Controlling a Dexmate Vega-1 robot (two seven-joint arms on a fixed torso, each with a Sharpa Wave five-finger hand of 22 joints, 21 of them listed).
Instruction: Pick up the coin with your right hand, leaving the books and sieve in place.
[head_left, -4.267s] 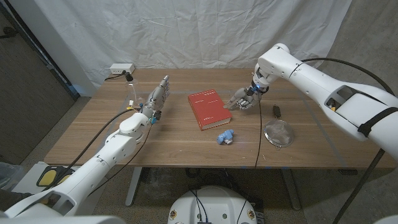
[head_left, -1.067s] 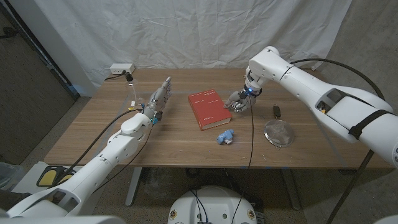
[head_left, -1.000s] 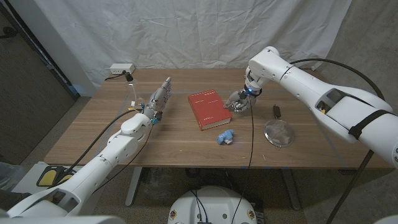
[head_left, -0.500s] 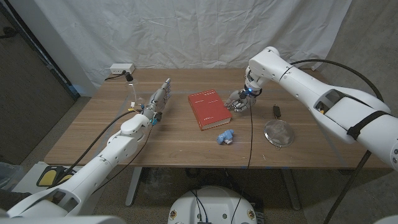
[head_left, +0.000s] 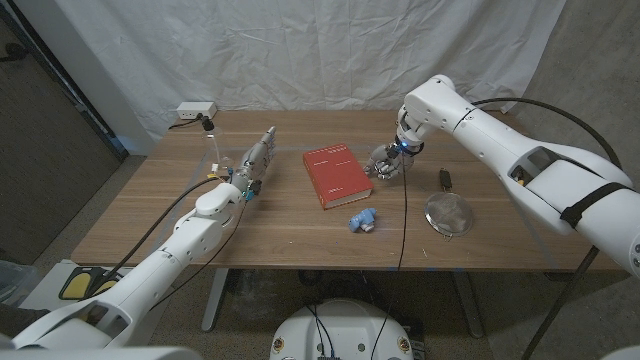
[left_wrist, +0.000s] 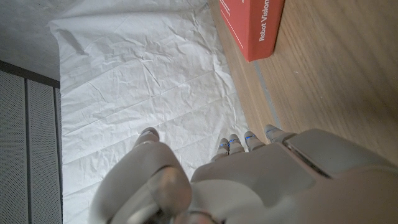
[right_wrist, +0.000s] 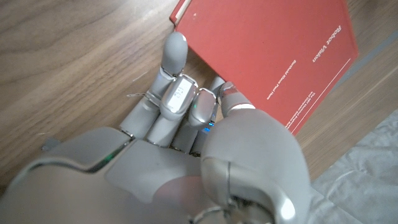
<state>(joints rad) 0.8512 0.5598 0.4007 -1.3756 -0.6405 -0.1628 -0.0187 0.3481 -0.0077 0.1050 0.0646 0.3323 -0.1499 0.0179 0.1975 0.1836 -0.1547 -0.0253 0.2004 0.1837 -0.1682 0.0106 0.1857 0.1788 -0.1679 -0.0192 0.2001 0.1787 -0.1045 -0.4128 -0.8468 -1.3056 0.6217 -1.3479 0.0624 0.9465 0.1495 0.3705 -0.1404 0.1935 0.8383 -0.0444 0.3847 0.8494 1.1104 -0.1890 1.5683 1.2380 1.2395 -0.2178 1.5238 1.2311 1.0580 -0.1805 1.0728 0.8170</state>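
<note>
Right hand (head_left: 385, 163) at red book's (head_left: 336, 176) right edge, fingers (right_wrist: 174, 93) curled down against table (head_left: 150, 220); hold on anything cannot be told. Coin not discernible (likely hidden under hand). Sieve (head_left: 447, 211) well apart, toward robot. Left hand (head_left: 256, 160) fingers extended, holding nothing.

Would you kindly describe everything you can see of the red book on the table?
The red book is a thick hardback with a printed red cover, lying flat and closed near the middle of the wooden table, turned slightly askew. White lettering on its spine reads "Robot Vision". The right hand is at its right edge, fingers curled down beside the cover; actual contact is unclear.
</note>
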